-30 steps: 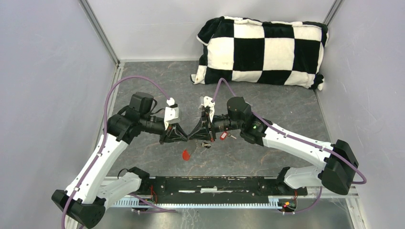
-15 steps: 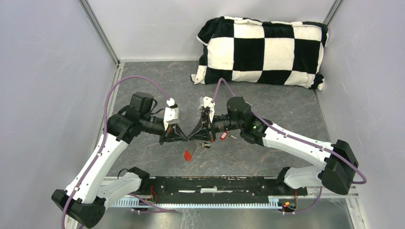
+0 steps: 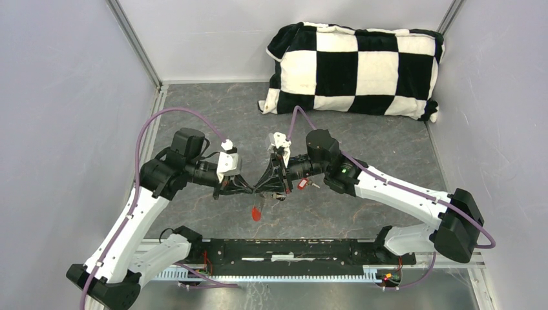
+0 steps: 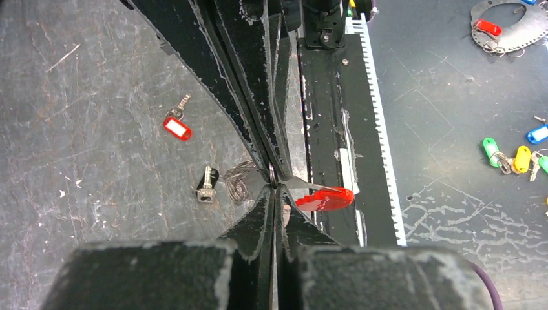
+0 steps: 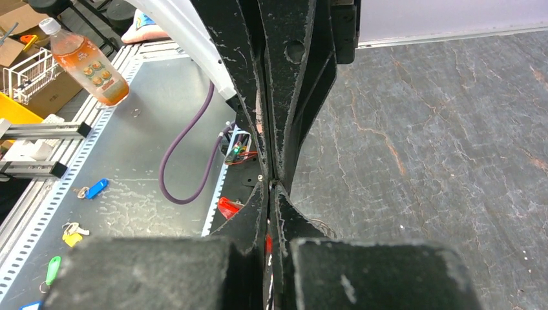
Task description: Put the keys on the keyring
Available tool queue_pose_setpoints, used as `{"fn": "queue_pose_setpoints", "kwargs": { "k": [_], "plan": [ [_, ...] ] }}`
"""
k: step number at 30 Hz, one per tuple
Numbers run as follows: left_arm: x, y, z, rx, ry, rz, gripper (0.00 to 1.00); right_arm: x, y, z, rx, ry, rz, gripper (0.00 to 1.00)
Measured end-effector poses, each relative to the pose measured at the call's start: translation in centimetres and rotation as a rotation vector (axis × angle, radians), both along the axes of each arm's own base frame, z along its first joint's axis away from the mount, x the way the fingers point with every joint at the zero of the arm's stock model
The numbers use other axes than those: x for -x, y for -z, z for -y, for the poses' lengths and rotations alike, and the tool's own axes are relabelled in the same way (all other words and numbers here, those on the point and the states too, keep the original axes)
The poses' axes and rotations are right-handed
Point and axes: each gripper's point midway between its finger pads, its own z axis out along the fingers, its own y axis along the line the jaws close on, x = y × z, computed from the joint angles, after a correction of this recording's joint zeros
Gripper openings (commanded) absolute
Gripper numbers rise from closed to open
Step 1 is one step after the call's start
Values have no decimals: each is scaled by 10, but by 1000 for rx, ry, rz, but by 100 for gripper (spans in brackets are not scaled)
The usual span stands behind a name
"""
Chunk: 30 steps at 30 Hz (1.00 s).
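My two grippers meet tip to tip above the table's middle. The left gripper (image 3: 252,187) (image 4: 275,188) is shut on a thin silver ring of the keyring (image 4: 272,174). My right gripper (image 3: 262,186) (image 5: 272,183) is shut on the same ring from the opposite side. The keyring's red oval fob (image 3: 257,212) (image 4: 325,198) (image 5: 227,206) dangles below the tips, and more silver rings (image 4: 238,187) hang beside them. The keys lie loose on the table: a red-headed key (image 4: 176,127) (image 3: 302,184) and a dark-headed key (image 4: 207,185) (image 3: 279,196).
A black-and-white checked pillow (image 3: 354,68) lies at the back right. A black rail (image 3: 291,248) runs along the near edge between the arm bases. Off the table lie several coloured key tags (image 4: 510,155) and a drink bottle (image 5: 87,61).
My left gripper has closed onto the ring, and its arm has shifted slightly left. The hanging fob has swung a little to the right. The right arm has stayed put.
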Motion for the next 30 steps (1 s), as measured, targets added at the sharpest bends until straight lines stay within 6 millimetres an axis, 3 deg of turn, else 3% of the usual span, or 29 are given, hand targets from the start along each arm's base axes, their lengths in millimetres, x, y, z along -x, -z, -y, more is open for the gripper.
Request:
{"fn": "queue_pose_setpoints", "kwargs": {
  "k": [6,18,22,26,28,30],
  "plan": [
    [1,0,0,5,16,38,2,5,-1,0,-2,-30,2,18],
    [-15,13,-4,-27,-38,113,2,23,6,5,34,-111,-12,30],
    [-17,8,-4,-15,-42,144,2,15,9,4,57,-69,0,45],
    [-20,14,-5,-26,-58,155,2,-9,18,4,112,79,28,59],
    [-22,25,-8,-51,-72,139,9,-20,24,6,138,148,41,72],
    [-25,40,-11,-90,-87,118,26,-30,34,12,162,220,57,76]
  ]
}}
